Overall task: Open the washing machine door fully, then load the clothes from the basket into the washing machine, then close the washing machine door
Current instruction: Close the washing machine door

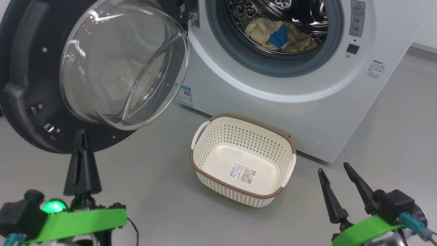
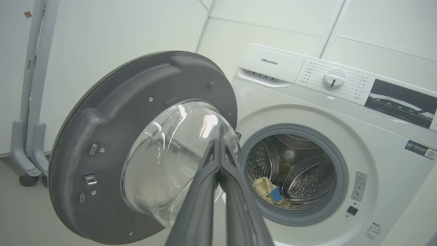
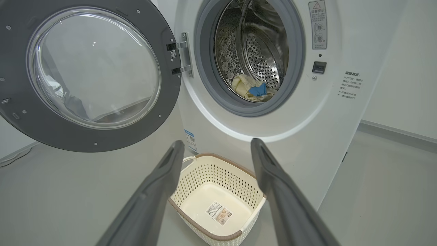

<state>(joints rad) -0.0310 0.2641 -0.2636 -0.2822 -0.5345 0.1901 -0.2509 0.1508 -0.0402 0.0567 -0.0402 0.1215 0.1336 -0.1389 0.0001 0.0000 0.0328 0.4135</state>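
Head view, looking down at the floor (image 1: 153, 191) in front of the washing machine (image 1: 273, 109).

- The washing machine door (image 1: 20, 68) is swung wide open and fills the upper left of the frame. Its inner face and glass bowl are turned toward the camera. The hinge is at the right, against the machine; the latch edge is at the lower left.
- The clothes (image 1: 280, 34) lie in the drum at top centre, a pale heap with a blue patch, all inside the gasket.
- The basket (image 1: 239, 136) sits on the floor at frame centre, just before the machine's front. It is emptied down to its label.
- The left gripper (image 1: 82, 136) is at the lower left with its fingers pressed together on nothing. Its tip is just past the door's lower rim, seen over its inner face.
- The right gripper (image 1: 333, 167) is at the lower right, fingers spread and empty, with the basket between it and the door.

Judgement: loading looks finished and closing the door is what's left. The door lies straight up-frame from the left gripper, so the left arm is much the nearer. The door must swing rightward toward the opening. That likely means getting round the latch edge at the far left to the hidden outer face and pushing from there. The bulging glass is a poor place to press.
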